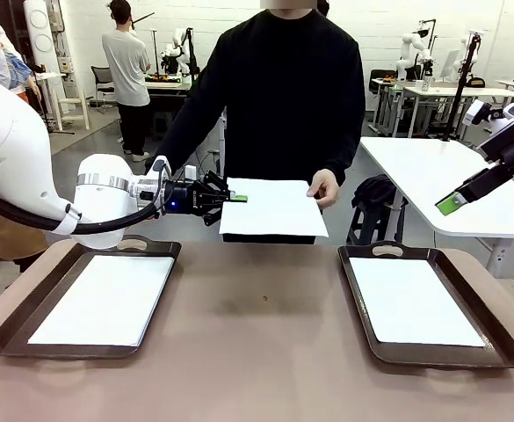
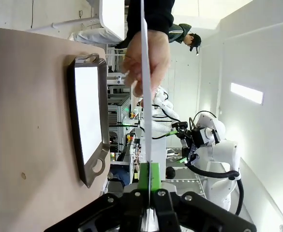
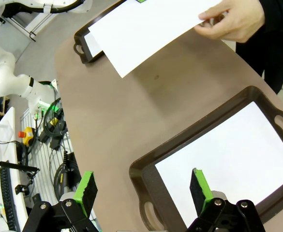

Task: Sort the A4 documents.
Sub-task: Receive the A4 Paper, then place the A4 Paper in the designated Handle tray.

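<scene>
Front view is showing a handover in progress: the person's hand point(image 1: 325, 187) is holding one edge of a thin white A4 paper sheet point(image 1: 272, 207) level above the table's far side, while the left gripper point(image 1: 237, 199) is pinching the opposite edge between its closed green pads, probably so the sheet stays flat as it passes across. Two more white sheets are lying flat in the dark brown handled trays, one on the left point(image 1: 21, 334) and one on the right point(image 1: 355, 290), which look like the sorting destinations. The right gripper point(image 3: 143, 191) is hovering over the right tray with jaws spread wide and empty, apparently keeping clear.

Matt white paper sheet point(image 1: 274, 207), glossy tray point(image 1: 2, 338)
</scene>
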`<state>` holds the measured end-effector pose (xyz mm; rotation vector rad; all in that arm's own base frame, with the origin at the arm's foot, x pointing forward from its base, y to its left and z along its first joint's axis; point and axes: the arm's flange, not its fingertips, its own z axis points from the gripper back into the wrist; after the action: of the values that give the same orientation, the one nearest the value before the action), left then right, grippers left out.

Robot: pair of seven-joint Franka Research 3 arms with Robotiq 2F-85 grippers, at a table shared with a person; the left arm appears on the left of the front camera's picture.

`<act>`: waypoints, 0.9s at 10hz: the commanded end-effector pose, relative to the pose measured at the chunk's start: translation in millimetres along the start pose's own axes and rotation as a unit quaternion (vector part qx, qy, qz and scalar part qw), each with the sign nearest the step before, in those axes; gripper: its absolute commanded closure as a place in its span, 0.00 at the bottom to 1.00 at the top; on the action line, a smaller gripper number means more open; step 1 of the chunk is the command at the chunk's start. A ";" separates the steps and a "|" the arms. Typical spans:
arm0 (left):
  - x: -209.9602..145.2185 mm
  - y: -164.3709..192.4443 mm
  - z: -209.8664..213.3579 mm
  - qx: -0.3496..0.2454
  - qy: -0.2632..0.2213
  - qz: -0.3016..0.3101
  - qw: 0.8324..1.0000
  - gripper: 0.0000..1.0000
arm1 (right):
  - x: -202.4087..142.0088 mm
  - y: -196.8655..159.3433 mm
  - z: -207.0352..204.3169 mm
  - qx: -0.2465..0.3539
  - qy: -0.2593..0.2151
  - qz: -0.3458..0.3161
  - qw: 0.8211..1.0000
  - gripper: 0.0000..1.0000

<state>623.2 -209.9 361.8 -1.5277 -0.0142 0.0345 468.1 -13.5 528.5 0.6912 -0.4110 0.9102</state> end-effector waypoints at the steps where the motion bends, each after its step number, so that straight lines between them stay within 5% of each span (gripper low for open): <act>1: 0.8 0.2 -1.1 -0.008 -0.005 0.003 1.000 1.00 | 0.6 -0.6 -0.8 -0.002 0.000 0.000 1.000 0.00; 9: 0.8 0.2 -1.1 -0.008 -0.005 0.003 1.000 1.00 | 0.6 -0.6 -0.8 -0.002 0.000 0.000 1.000 0.00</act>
<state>623.1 -209.9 361.6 -1.5278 -0.0139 0.0349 468.1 -13.5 528.5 0.6912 -0.4110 0.9102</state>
